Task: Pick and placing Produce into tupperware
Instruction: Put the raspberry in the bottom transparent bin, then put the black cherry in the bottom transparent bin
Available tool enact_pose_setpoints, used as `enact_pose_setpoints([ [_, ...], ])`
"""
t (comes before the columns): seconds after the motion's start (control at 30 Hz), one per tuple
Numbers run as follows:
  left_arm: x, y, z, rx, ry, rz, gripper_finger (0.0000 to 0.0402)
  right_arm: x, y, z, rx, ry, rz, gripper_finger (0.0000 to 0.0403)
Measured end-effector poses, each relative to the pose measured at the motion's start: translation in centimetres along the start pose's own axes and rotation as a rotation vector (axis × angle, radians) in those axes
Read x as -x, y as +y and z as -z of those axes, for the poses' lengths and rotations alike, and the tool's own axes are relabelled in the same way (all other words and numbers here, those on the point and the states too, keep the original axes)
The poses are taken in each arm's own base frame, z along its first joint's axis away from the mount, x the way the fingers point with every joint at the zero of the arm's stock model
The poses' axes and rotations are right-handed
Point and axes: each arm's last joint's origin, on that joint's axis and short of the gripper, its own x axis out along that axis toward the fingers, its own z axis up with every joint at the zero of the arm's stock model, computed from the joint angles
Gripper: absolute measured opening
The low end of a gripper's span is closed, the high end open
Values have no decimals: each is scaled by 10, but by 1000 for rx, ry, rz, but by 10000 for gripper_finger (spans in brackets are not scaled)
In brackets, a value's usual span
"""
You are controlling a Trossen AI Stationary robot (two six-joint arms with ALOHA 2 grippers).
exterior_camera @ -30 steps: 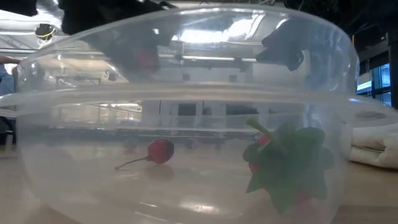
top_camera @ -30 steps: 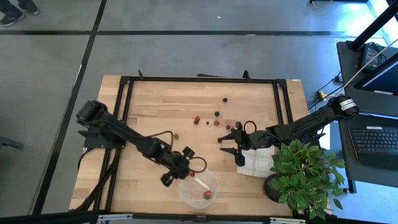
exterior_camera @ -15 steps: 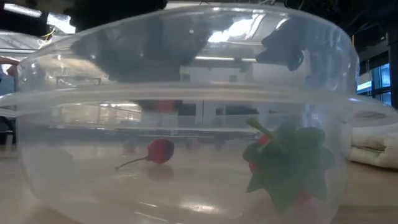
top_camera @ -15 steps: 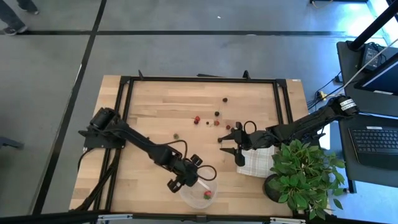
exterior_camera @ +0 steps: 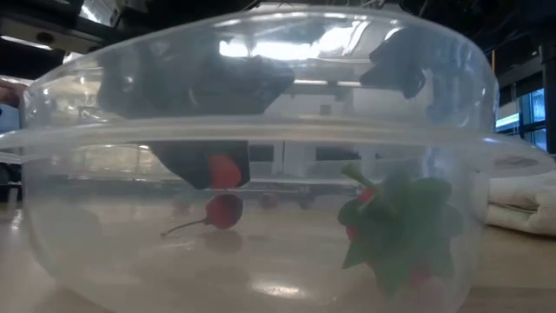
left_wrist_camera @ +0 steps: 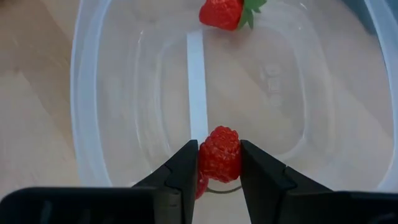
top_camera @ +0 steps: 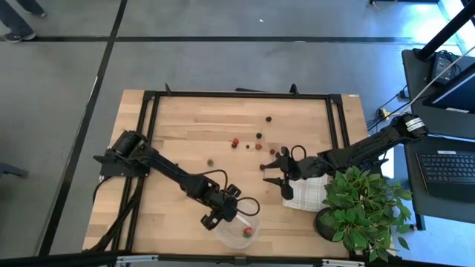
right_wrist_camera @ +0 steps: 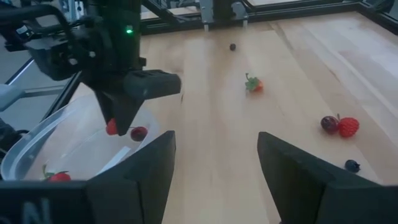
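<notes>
I have the left gripper (left_wrist_camera: 217,163) pinching a soft raspberry (left_wrist_camera: 219,154) by its sides over the tub (top_camera: 236,226) at the near edge; it looks light and crushable; the right gripper (top_camera: 276,178) waits spread by the cloth (top_camera: 308,193).

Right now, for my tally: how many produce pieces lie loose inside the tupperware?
2: a strawberry and a cherry on its floor; the left gripper holds a raspberry above them. None seems hidden.
</notes>
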Motion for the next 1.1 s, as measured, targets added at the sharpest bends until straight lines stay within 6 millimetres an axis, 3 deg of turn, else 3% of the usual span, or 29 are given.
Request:
enact_pose_setpoints([
  [0.57, 3, 2, 1, 3, 8, -2, 99, 2, 5, 1, 9, 3, -22, 229],
  [0.9, 3, 3, 1, 3, 10, -3, 165, 2, 5, 1, 9, 3, -22, 229],
  [1.0, 13, 6, 5, 18, 54, -13, 171, 2, 5, 1, 3, 3, -22, 229],
  [1.1, 38, 15, 9, 61, 87, -36, 171, 2, 5, 1, -41, 4, -21, 229],
])
